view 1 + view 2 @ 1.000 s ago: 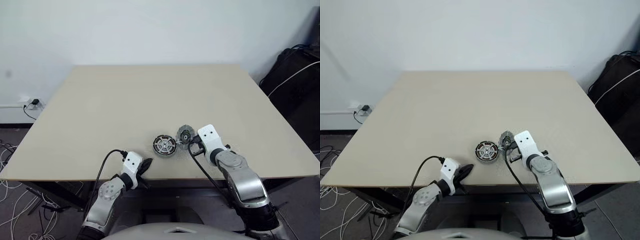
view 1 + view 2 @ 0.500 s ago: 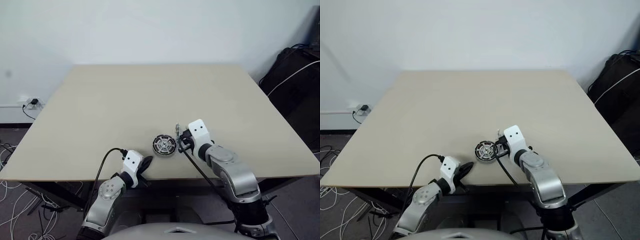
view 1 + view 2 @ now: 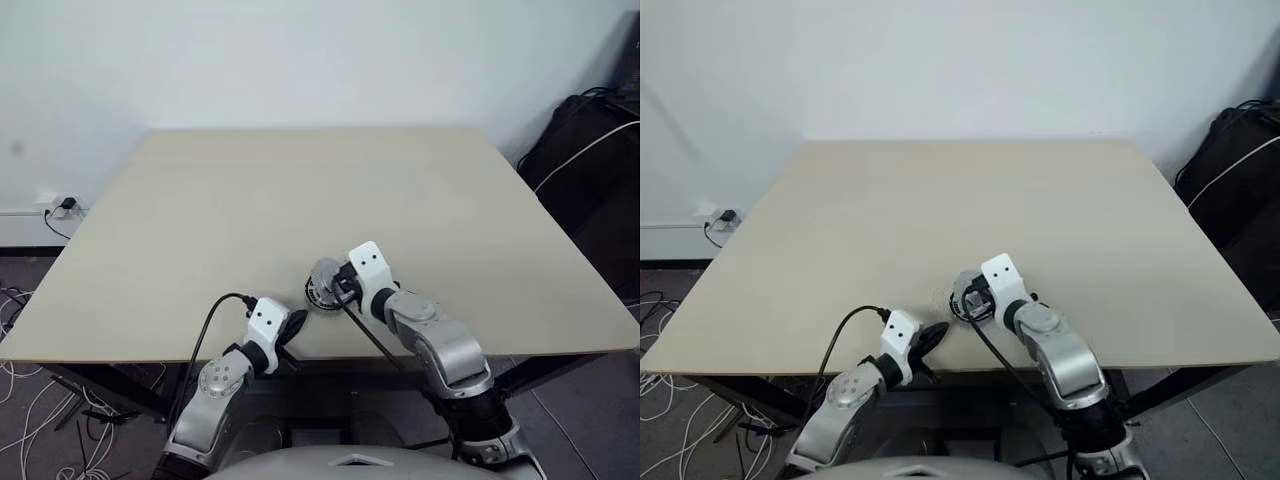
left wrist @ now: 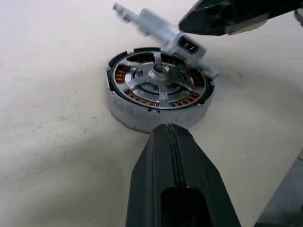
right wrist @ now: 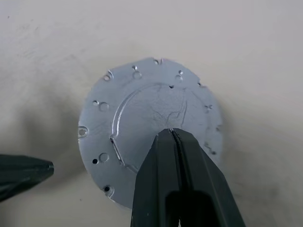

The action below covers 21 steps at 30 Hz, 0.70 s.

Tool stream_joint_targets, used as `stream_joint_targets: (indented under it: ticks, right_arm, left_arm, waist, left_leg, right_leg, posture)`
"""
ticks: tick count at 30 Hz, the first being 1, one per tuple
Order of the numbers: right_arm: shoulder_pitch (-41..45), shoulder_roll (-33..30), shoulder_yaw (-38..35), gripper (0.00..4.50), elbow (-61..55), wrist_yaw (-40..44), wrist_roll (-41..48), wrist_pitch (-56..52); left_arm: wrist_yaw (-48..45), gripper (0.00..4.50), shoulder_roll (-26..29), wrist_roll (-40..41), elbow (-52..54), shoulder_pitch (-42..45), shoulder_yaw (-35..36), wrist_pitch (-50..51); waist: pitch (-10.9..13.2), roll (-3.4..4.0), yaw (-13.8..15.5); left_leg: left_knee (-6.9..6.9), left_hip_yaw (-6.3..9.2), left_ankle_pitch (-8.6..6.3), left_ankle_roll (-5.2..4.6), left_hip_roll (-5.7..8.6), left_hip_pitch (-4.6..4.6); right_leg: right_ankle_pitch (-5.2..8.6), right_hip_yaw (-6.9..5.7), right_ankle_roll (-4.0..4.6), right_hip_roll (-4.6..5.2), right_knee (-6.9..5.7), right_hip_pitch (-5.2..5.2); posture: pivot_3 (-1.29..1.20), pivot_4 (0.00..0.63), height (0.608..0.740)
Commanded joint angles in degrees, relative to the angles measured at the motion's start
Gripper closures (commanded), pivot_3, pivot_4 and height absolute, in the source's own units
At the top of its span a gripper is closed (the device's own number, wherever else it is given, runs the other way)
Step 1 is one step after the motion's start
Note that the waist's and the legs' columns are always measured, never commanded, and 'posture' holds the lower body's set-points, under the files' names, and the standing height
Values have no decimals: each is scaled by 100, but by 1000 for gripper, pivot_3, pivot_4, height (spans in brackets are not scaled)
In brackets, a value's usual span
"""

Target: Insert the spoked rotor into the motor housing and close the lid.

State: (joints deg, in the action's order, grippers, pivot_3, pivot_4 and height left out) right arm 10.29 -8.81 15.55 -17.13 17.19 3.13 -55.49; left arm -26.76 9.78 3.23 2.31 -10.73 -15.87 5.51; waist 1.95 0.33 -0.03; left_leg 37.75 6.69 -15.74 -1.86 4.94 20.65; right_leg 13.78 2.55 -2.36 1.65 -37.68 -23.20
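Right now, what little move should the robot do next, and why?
Probably level the lid and lower it onto the motor housing: the right gripper holds it tilted just above, and the spoked rotor already sits inside.

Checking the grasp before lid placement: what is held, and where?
The right gripper pinches the lid at its centre; the left gripper holds nothing.

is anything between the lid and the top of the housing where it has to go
Nothing visible. The right gripper, shut on the lid, holds it tilted just above the motor housing, where the spoked rotor already sits. The left gripper, shut, points at the housing's side, not over its top.
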Motion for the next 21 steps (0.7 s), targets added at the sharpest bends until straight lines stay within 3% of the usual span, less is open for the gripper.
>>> stream_joint_targets:
  ticks: [1, 10, 14, 17, 21]
  right_arm:
    - [128, 81, 62, 4453, 351, -16, 19, 211]
    - [40, -40, 68, 4453, 663, 362, 258, 325]
    - [10, -274, -235, 4453, 343, 881, 576, 1204]
    - [60, -656, -226, 3841, 438, 1260, 534, 1936]
    - [193, -1195, 42, 2545, 863, 1730, 269, 2749]
  left_arm:
    - [3, 4500, 20, 10, 130, 36, 18, -153]
    - [30, 4500, 15, 25, -22, 27, 59, -289]
    - [34, 4500, 9, 26, -108, 27, 57, -357]
    - [14, 4500, 8, 30, -206, 58, 57, -416]
    - [-19, 4500, 12, 38, -319, 108, 62, -477]
  waist:
    - [0, 0, -1]
    - [-11, 2, -2]
    - [-4, 5, -9]
    - [3, 7, -11]
    - [4, 3, -10]
  left_leg:
    - [0, 0, 0, 0, 0, 0]
    - [1, 0, 0, 0, 1, -6]
    - [1, 0, 0, -1, 1, -7]
    - [1, 0, 0, -1, 1, -6]
    - [2, 0, 0, -2, 2, -6]
  right_leg:
    - [0, 0, 0, 0, 0, 0]
    - [0, 0, 0, 0, 1, 7]
    - [0, -2, -1, 0, 1, 9]
    - [0, -2, -1, 0, 2, 7]
    - [0, -5, -2, 0, 5, 10]
  posture:
    - [0, 0, 740]
    - [0, 0, 740]
    - [0, 0, 740]
    - [0, 0, 740]
    - [0, 0, 740]
